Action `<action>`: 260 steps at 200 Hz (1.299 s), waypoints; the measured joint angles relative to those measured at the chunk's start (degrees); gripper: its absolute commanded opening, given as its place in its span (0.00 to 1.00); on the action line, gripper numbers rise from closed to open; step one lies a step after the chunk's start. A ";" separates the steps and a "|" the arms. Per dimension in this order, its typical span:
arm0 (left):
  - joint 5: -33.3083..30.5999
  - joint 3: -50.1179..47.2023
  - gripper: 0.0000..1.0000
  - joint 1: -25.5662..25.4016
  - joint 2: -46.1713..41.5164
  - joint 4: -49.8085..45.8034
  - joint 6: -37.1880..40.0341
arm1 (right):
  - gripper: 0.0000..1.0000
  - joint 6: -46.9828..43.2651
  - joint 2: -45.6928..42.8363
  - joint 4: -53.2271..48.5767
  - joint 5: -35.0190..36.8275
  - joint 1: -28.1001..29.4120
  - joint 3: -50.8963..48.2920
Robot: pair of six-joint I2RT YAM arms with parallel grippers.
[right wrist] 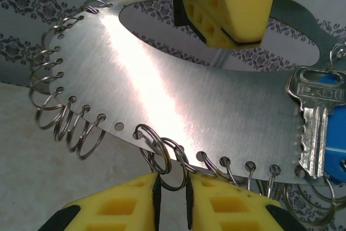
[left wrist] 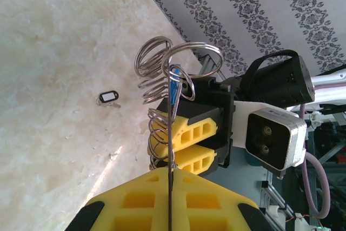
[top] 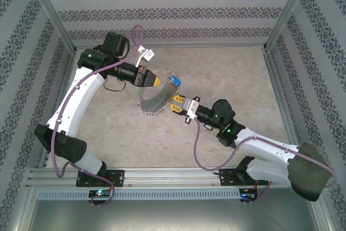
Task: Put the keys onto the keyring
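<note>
As the left pincer (left wrist: 170, 176) clamps shut on the keyring (right wrist: 189, 101), the right pincer (right wrist: 173, 190) is part open around one split ring (right wrist: 167, 172) at its edge, a blue-tagged key (right wrist: 316, 125) hanging to that pincer's upper right.

One steel keyring plate (right wrist: 178, 96) carries well over a dozen split rings (right wrist: 145, 132). It also holds one silver key (right wrist: 313, 117) with one blue tag (right wrist: 335, 160), hanging beyond the right gripper (right wrist: 172, 193). One black-tagged key (left wrist: 108, 98) lies right of the left gripper (left wrist: 170, 187).
</note>
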 measured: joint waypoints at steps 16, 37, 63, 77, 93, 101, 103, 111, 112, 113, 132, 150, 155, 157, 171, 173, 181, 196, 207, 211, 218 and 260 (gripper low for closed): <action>-0.02 0.00 0.00 0.00 0.00 0.00 0.00 | 0.21 -0.13 -0.26 0.28 -0.26 0.00 -0.39; -0.02 0.00 0.00 0.00 0.00 -0.04 0.00 | 0.21 -0.22 -0.68 0.70 -0.48 0.00 -0.79; -0.07 0.00 0.00 0.00 0.00 -0.11 0.00 | 0.18 -0.42 -1.07 0.90 -0.85 0.00 -1.05; -0.09 0.00 0.00 0.00 0.00 -0.13 0.00 | 0.17 -0.48 -1.09 0.90 -0.85 0.02 -1.05; -0.09 0.00 0.00 0.00 0.00 -0.13 0.00 | 0.16 -0.83 -1.09 0.87 -0.87 0.00 -1.05; -0.09 0.00 0.00 0.00 0.00 -0.15 0.00 | 0.16 -0.96 -1.11 0.85 -0.87 0.00 -1.07; -0.09 0.02 0.00 0.00 0.00 -0.15 0.00 | 0.16 -1.03 -1.14 0.85 -0.87 0.00 -1.07; -0.09 0.02 0.00 0.00 0.00 -0.15 0.00 | 0.16 -1.11 -1.20 0.79 -0.87 0.00 -1.07; -0.09 0.02 0.00 0.00 0.00 -0.15 0.00 | 0.16 -1.11 -1.20 0.79 -0.87 0.00 -1.07; -0.09 0.02 0.00 0.00 0.00 -0.15 0.00 | 0.16 -1.18 -1.22 0.76 -0.90 0.00 -1.07; -0.13 0.04 0.00 0.00 0.00 -0.15 0.00 | 0.15 -1.42 -1.51 0.63 -1.03 0.00 -1.09; -0.26 0.11 0.00 0.00 0.00 -0.17 0.00 | 0.13 -1.46 -1.53 0.63 -1.07 0.00 -1.09; -0.28 0.11 0.00 0.00 0.00 -0.20 0.00 | 0.12 -1.46 -1.53 0.63 -1.05 0.00 -1.11; -0.28 0.11 0.00 0.00 0.00 -0.20 0.00 | 0.12 -1.46 -1.53 0.63 -1.05 0.00 -1.11; -0.50 0.11 0.00 0.00 0.02 -0.20 0.00 | 0.10 -1.46 -1.62 0.57 -1.01 0.02 -1.11; -0.52 0.11 0.00 0.00 0.02 -0.20 0.00 | 0.10 -1.46 -1.64 0.57 -1.01 0.02 -1.11; -0.68 0.11 0.00 0.00 0.02 -0.20 -0.07 | 0.09 -1.46 -1.75 0.50 -0.83 0.02 -1.11; -0.92 -0.07 0.00 0.00 0.02 0.04 -0.81 | 0.07 -1.49 -1.97 0.11 -0.66 0.02 -1.11; -0.90 -0.85 0.00 0.00 0.00 0.83 -1.62 | 0.07 -1.49 -2.21 -0.52 -0.37 0.04 -1.11; -0.87 -1.42 0.00 0.00 -0.07 1.40 -2.03 | 0.07 -1.49 -2.27 -0.85 -0.17 0.02 -1.11; -0.83 -2.54 0.00 0.00 -0.09 2.38 -2.80 | 0.06 -1.51 -2.36 -1.57 0.15 0.02 -1.11; 0.20 -10.99 0.00 0.07 -0.09 10.19 -7.61 | 0.04 -1.46 -2.21 -5.53 1.90 0.04 -2.21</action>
